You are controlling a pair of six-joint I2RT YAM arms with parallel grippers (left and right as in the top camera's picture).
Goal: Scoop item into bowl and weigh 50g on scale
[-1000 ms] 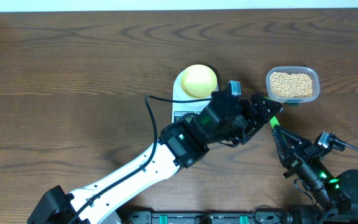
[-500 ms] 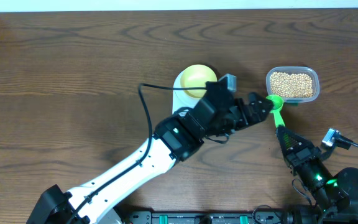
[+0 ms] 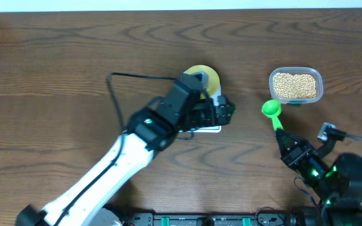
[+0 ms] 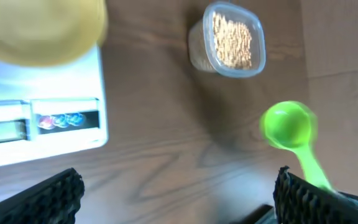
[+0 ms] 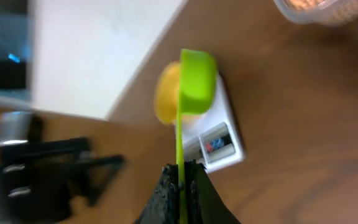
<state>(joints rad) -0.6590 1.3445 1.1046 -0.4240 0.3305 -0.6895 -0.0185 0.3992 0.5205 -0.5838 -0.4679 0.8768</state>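
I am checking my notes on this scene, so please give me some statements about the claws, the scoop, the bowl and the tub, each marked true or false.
1. The right claw is shut on the handle of the green scoop. True.
2. The green scoop is filled to the top. False: its cup looks empty; the beans lie in the clear tub.
3. The yellow bowl stands on the white scale. True.
4. The left claw grips the clear tub. False: it is open and holds nothing, and the tub stands apart from it.
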